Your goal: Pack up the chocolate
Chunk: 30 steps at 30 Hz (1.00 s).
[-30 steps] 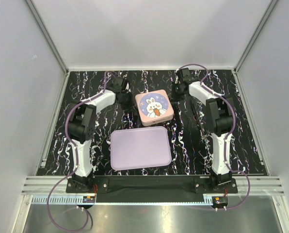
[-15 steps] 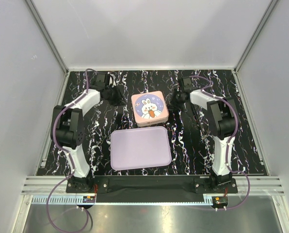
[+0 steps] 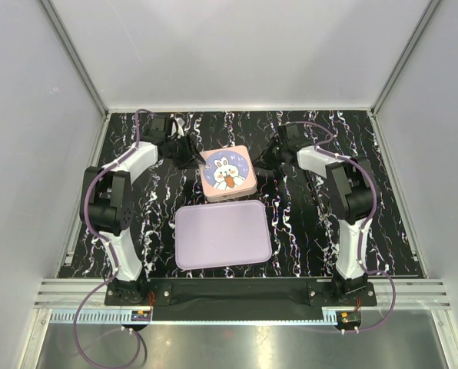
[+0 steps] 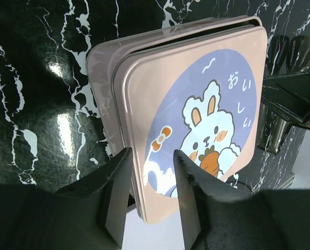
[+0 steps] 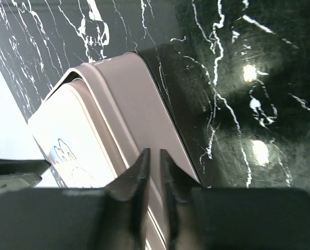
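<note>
The chocolate is hidden; none shows in any view. A pink square tin with a rabbit lid lies closed on the black marbled table, behind a lilac tray. My left gripper sits at the tin's left side. In the left wrist view its jaws are open above the lid's near edge. My right gripper is at the tin's right side. Its fingers are almost together, tips against the tin's side wall.
The tray lies flat in front of the tin, with nothing on it. White enclosure walls ring the table. Both arm bases stand at the near edge, with purple cables looping beside them.
The tin has slid left and slightly nearer. My left arm swung outward and its gripper opened. The right gripper followed the tin leftward.
</note>
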### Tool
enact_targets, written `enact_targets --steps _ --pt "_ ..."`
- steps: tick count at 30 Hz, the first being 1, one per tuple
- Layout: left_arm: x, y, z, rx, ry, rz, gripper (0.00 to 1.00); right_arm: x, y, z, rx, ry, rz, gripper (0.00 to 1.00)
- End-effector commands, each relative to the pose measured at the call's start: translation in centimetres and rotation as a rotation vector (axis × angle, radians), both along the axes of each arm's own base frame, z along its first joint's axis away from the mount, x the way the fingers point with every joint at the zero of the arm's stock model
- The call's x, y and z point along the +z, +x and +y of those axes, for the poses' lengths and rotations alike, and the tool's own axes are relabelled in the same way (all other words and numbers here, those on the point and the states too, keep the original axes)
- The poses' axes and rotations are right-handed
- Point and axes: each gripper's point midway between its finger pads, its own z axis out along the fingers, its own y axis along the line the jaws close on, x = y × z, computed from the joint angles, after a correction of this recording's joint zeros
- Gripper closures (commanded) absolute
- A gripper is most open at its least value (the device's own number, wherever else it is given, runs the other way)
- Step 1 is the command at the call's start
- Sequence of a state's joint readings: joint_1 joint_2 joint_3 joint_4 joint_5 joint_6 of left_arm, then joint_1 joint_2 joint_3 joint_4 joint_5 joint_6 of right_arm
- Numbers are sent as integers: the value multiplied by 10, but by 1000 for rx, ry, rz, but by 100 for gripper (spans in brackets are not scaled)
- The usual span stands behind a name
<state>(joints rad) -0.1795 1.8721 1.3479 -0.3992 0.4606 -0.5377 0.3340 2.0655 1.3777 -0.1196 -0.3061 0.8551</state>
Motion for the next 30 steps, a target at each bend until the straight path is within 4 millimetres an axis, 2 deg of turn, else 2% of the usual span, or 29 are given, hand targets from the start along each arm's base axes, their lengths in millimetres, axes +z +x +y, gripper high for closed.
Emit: enact_targets --steps 1,2,3,7,9,11,13,14,15,17,18,19,22,25,30 --pt "13 18 1 -29 -13 -67 56 41 13 -17 -21 5 -90 78" --pt "13 21 2 -27 -10 -70 55 41 11 -22 -26 -4 -80 76" --pt "16 25 3 -30 -7 -83 54 52 13 -30 -35 -20 -111 75" --pt "17 38 7 -31 3 -110 52 74 6 -47 -24 -84 -142 71" --pt "23 45 5 -43 -3 -125 51 79 -11 -46 -6 -61 -130 66" --pt "19 48 5 -49 -8 -113 51 77 -29 -46 -3 -27 -114 60" --pt "17 54 5 -47 -7 -110 51 79 -44 -40 -11 43 -84 59" --pt "18 56 6 -43 -3 -112 50 68 -54 -40 -21 65 -63 58" --pt "19 59 6 -42 -3 -115 50 79 -60 -35 -35 121 -60 58" --pt "14 60 7 -42 -4 -107 50 74 -72 -31 -50 169 -50 56" --pt "14 61 7 -43 -6 -107 50 80 -75 -27 -62 194 -51 55" --pt "12 62 7 -44 -4 -101 50 79 -83 -18 -45 199 -46 53" --pt "11 64 6 -51 -10 -102 51 83 -89 -2 -44 226 -85 48" --pt "9 63 6 -54 -9 -99 52 80 -96 9 -56 250 -94 48" --pt "5 60 6 -60 -6 -93 53 66 -103 18 -93 274 -72 49"
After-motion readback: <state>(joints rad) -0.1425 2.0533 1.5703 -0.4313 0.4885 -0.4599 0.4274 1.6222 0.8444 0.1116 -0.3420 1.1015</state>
